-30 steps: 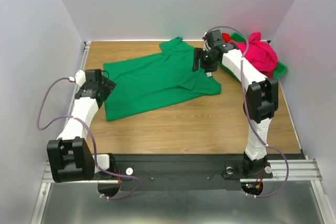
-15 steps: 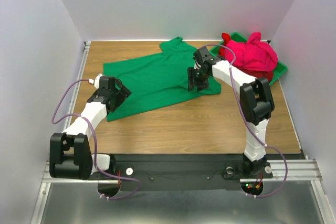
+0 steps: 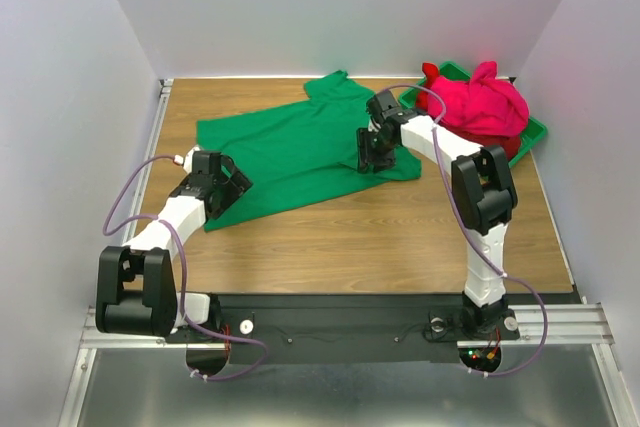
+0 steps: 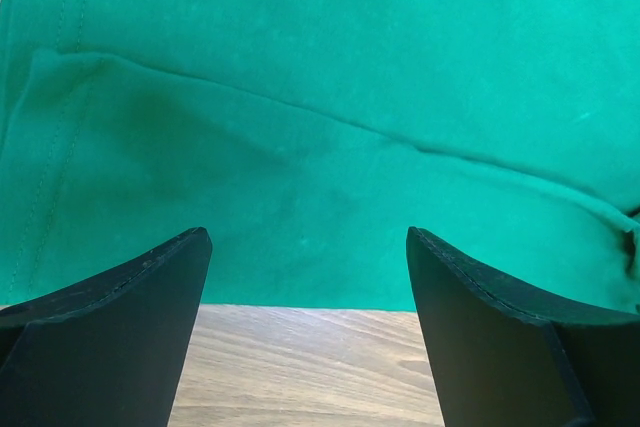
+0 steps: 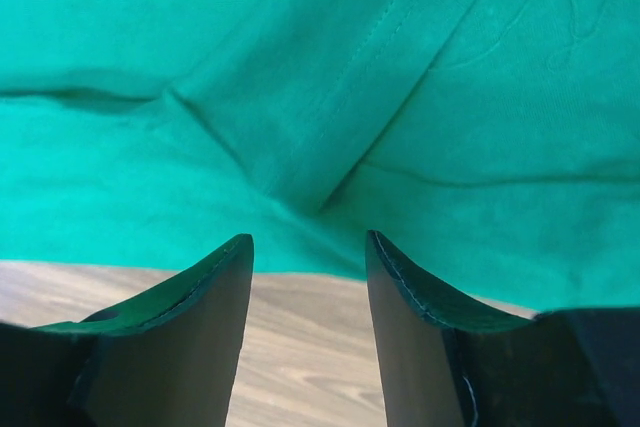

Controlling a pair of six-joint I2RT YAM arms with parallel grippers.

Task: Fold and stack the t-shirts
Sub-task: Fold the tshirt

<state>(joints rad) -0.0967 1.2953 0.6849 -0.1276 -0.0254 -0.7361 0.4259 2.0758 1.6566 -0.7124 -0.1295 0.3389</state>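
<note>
While the green t-shirt (image 3: pixel 300 152) lies flat at upper centre of the wooden surface (image 3: pixel 380 237) | left pincer (image 4: pixel 308 237): spread, over its lower-left hem | right pincer (image 5: pixel 308 239): spread, over its lower-right edge | pink t-shirt (image 3: pixel 485 102): heaped in bin (image 3: pixel 537 133), upper right.

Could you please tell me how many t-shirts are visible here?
3. A green t-shirt lies spread on the table; a pink t-shirt is heaped in the right-hand bin; a red t-shirt peeks from under it. Others may be hidden there.
</note>
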